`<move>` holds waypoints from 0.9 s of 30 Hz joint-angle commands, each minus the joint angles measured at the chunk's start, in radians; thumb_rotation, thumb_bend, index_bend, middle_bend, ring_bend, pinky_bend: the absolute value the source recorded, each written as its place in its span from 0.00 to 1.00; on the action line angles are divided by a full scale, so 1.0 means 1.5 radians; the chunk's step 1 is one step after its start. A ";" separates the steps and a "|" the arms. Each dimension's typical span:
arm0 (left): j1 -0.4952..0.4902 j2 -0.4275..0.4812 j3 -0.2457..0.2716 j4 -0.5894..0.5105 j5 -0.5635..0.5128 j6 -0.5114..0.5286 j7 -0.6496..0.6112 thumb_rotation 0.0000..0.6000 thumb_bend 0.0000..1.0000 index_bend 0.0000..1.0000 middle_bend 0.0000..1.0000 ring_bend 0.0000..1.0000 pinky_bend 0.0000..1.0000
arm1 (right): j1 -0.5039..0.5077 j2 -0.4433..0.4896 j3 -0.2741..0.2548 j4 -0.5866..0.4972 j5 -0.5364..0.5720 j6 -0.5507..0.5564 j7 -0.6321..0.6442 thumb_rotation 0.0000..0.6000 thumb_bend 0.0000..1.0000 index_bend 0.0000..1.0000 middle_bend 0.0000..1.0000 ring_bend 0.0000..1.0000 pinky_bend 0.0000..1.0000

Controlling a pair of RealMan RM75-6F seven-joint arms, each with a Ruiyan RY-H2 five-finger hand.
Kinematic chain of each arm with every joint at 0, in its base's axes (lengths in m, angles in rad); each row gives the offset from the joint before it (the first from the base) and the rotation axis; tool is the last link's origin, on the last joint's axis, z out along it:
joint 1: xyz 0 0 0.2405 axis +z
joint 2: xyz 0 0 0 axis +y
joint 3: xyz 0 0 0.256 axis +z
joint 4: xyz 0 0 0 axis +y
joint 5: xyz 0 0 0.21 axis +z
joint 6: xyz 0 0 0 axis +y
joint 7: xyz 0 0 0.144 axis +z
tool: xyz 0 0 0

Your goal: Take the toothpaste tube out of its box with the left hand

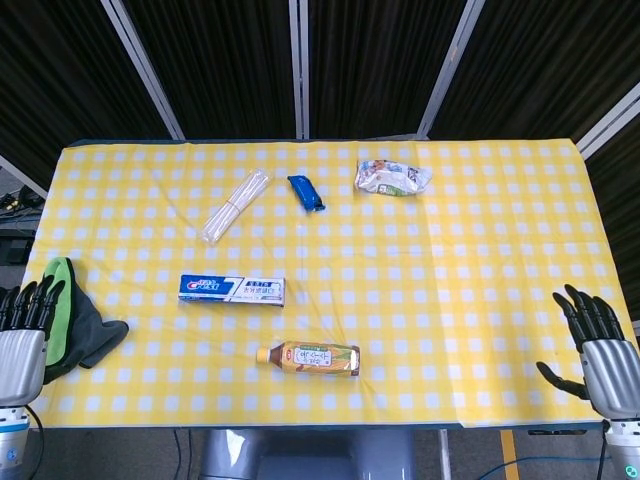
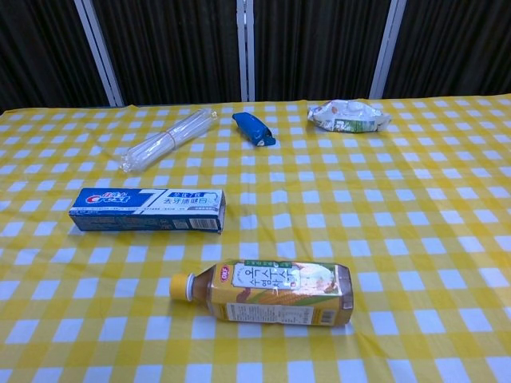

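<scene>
The blue and white toothpaste box (image 1: 232, 290) (image 2: 147, 210) lies flat on the yellow checked cloth, left of centre, long side across, its flaps closed. My left hand (image 1: 22, 335) hangs at the table's left front corner, fingers straight and apart, holding nothing, well left of the box. My right hand (image 1: 604, 352) is at the right front corner, fingers spread, holding nothing. Neither hand shows in the chest view. The tube itself is hidden inside the box.
A tea bottle (image 1: 309, 357) (image 2: 267, 293) lies in front of the box. Behind it are a clear plastic-wrapped bundle (image 1: 235, 205) (image 2: 167, 140), a blue packet (image 1: 306, 192) (image 2: 254, 128) and a white snack bag (image 1: 392, 177) (image 2: 348, 115). A green and grey cloth (image 1: 75, 318) sits beside my left hand.
</scene>
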 commanded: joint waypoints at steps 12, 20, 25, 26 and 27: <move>-0.034 0.005 -0.008 -0.011 0.012 -0.042 0.010 1.00 0.00 0.01 0.00 0.00 0.04 | 0.000 0.004 -0.003 -0.005 -0.006 -0.001 0.010 1.00 0.08 0.00 0.00 0.00 0.00; -0.130 0.007 -0.052 -0.031 -0.037 -0.179 0.084 1.00 0.00 0.07 0.00 0.01 0.10 | 0.002 0.012 0.002 -0.006 0.005 -0.007 0.032 1.00 0.08 0.00 0.00 0.00 0.00; -0.196 0.002 -0.072 -0.040 -0.104 -0.289 0.137 1.00 0.01 0.13 0.00 0.06 0.15 | 0.003 0.017 0.004 -0.006 0.009 -0.011 0.047 1.00 0.08 0.00 0.00 0.00 0.00; -0.212 -0.001 -0.078 -0.040 -0.124 -0.313 0.151 1.00 0.03 0.15 0.01 0.08 0.16 | 0.003 0.018 0.004 -0.006 0.010 -0.011 0.051 1.00 0.08 0.00 0.00 0.00 0.00; -0.223 -0.004 -0.081 -0.039 -0.136 -0.327 0.161 1.00 0.03 0.16 0.01 0.08 0.16 | 0.004 0.019 0.005 -0.005 0.011 -0.012 0.054 1.00 0.08 0.00 0.00 0.00 0.00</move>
